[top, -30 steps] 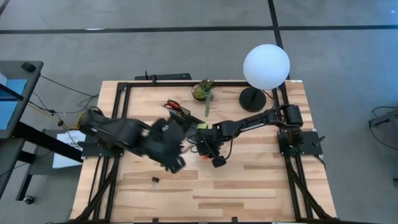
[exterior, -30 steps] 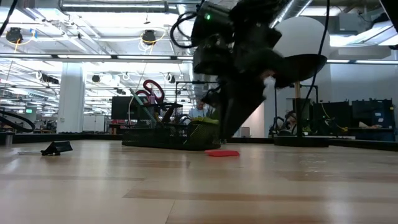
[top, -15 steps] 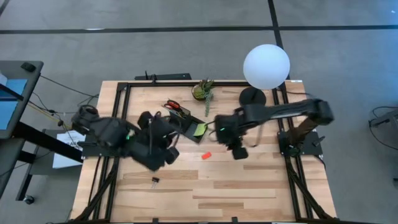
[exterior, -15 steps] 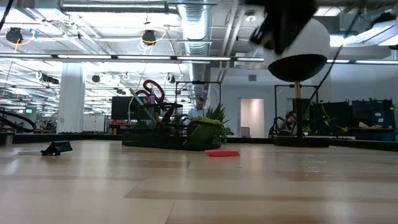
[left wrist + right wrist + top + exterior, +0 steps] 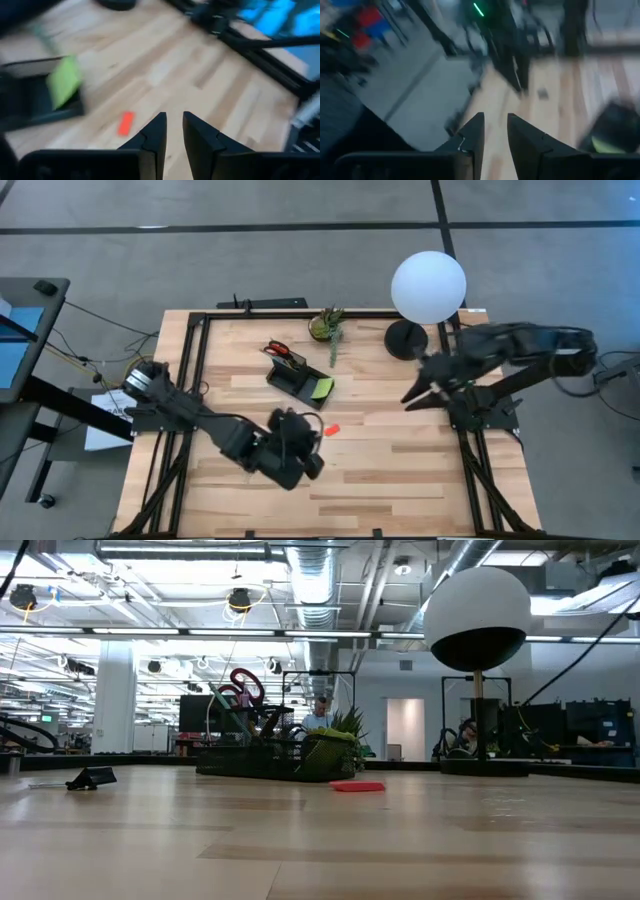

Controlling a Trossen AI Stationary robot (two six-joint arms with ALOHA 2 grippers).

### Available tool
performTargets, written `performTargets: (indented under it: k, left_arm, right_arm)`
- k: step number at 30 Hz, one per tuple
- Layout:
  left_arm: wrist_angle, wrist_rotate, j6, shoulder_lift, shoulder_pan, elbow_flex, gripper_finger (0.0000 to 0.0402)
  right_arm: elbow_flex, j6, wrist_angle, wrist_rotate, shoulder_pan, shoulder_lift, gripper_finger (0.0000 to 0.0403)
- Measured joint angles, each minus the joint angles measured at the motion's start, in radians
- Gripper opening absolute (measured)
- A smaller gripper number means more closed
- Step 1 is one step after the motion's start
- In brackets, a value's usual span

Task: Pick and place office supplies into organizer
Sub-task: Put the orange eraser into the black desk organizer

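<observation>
The orange eraser (image 5: pixel 331 429), just beside the organizer (image 5: pixel 300 381), could be knocked away by the left gripper (image 5: pixel 173 131), whose narrowly parted fingers hold nothing.

One organizer (image 5: pixel 298 381) is sitting on the table (image 5: pixel 400 470), holding one pair of scissors (image 5: pixel 279 350) and one green sticky pad (image 5: pixel 321 388). One orange eraser (image 5: pixel 331 429) and one black clip (image 5: pixel 90 778) are lying loose on the wood. One plant (image 5: pixel 327 326) and one lamp (image 5: pixel 428 287) are standing at the far edge, and two arms are showing.
</observation>
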Motion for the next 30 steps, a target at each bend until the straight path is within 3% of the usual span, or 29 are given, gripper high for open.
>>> performTargets:
  k: [3, 10, 13, 17, 23, 26, 30]
  left_arm:
    - [0.113, 0.021, 0.121, -0.002, 0.038, -0.033, 0.0056]
    - [-0.088, 0.025, 0.311, -0.147, 0.161, -0.037, 0.0056]
    - [-0.028, 0.029, 0.447, -0.234, 0.207, -0.093, 0.0056]
    - [0.347, 0.199, 0.565, -0.321, 0.246, -0.321, 0.0056]
    - [1.115, 0.258, 0.48, -0.312, 0.247, -0.729, 0.0056]
    - [1.234, 0.305, 0.422, -0.256, 0.248, -0.818, 0.0056]
    - [1.254, 0.314, 0.415, -0.142, 0.255, -0.827, 0.0056]
  right_arm:
    - [0.0, 0.001, 0.077, 0.003, 0.044, -0.058, 0.0076]
    - [0.0, 0.002, 0.142, 0.002, 0.131, -0.114, 0.0076]
    - [0.0, 0.002, 0.14, 0.003, 0.168, -0.108, 0.0076]
    - [0.0, 0.002, 0.127, 0.002, 0.231, -0.084, 0.0076]
    - [0.0, 0.001, 0.119, 0.003, 0.323, -0.035, 0.0076]
    - [0.0, -0.024, 0.125, 0.007, 0.354, -0.012, 0.0076]
    - [0.0, -0.076, 0.14, 0.053, 0.37, 0.013, 0.0076]
